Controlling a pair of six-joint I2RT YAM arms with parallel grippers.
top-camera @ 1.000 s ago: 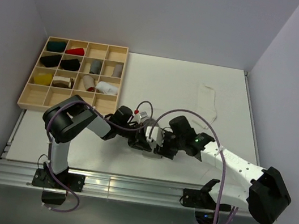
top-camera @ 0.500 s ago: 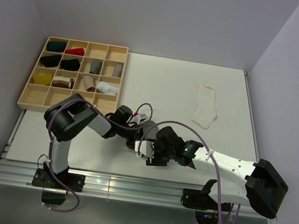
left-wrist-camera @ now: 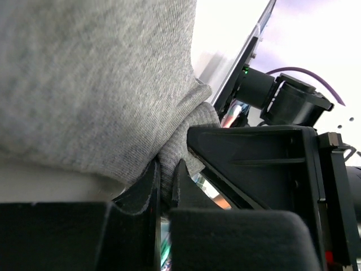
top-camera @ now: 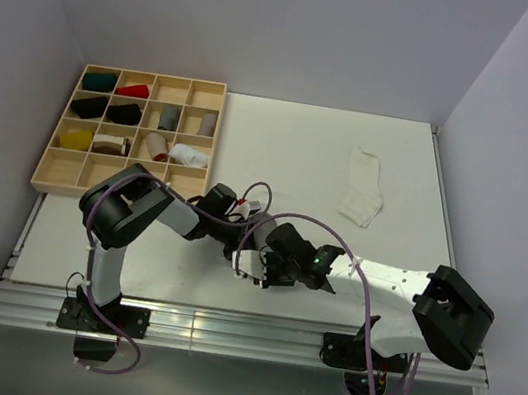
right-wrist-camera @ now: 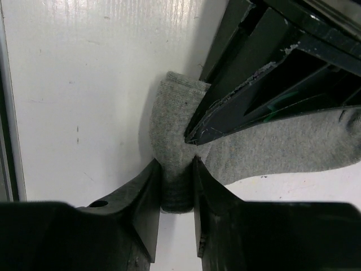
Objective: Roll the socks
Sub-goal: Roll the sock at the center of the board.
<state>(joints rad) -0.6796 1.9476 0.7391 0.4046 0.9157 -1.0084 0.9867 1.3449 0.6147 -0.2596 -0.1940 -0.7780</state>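
Note:
The grey sock lies on the white table between both arms, and both grippers hold it. My right gripper is shut on a bunched, ribbed end of it. My left gripper is shut on a fold of the same grey sock, and its dark fingers reach in from the upper right in the right wrist view. From above, the left gripper and right gripper meet near the table's front edge and hide most of that sock. The white sock lies flat, apart, at the right.
A wooden compartment tray stands at the back left, holding several small cloth bundles in red, yellow, green, black and white. Purple cables loop over both wrists. The table's front edge and a metal rail run just below the grippers.
The right arm has swung left and lower to meet the left gripper. Its jaws, open before, have shut on the grey sock's end. The left gripper has kept its grip.

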